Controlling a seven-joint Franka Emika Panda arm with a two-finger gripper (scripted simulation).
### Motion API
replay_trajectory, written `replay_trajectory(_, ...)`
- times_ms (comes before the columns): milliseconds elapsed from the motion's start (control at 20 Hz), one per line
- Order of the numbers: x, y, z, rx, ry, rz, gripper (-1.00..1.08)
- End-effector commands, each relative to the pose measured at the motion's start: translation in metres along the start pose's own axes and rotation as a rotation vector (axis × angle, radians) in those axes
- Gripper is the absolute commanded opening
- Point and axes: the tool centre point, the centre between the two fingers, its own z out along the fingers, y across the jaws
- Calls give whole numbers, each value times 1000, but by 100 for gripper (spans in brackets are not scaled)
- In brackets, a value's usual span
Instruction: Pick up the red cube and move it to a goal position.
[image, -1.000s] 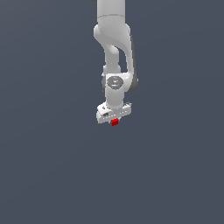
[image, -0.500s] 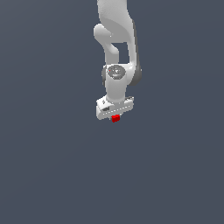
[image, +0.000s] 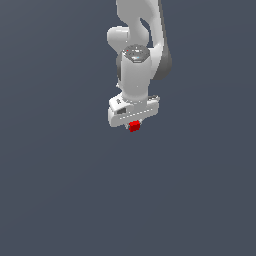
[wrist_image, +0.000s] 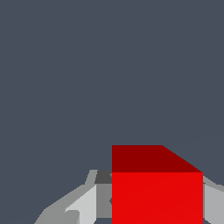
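The red cube (image: 134, 126) pokes out just below the white gripper (image: 134, 125) body in the exterior view, held between the fingers. From the wrist camera the red cube (wrist_image: 156, 192) fills the space between the two grey fingers (wrist_image: 83, 205), which press on its sides. My gripper (wrist_image: 153, 205) is shut on it. The arm hangs down from above, and the cube is much narrower than the gripper body. No goal marker shows in either view.
A plain dark grey-blue surface (image: 60, 190) fills both views, with no other objects or edges visible.
The arm has risen and shifted slightly toward the exterior view's right, carrying the cube; the wrist has rotated a little. The grip stays shut on the cube.
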Motion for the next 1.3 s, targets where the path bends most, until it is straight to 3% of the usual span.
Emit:
replay_trajectory(0, 6, 0, -26, 0, 0, -1, -100)
replay_trajectory(750, 42, 5, -170, 0, 0, -1, -100)
replay_trajectory(1250, 63, 8, -244, -1, -1, -1, -100)
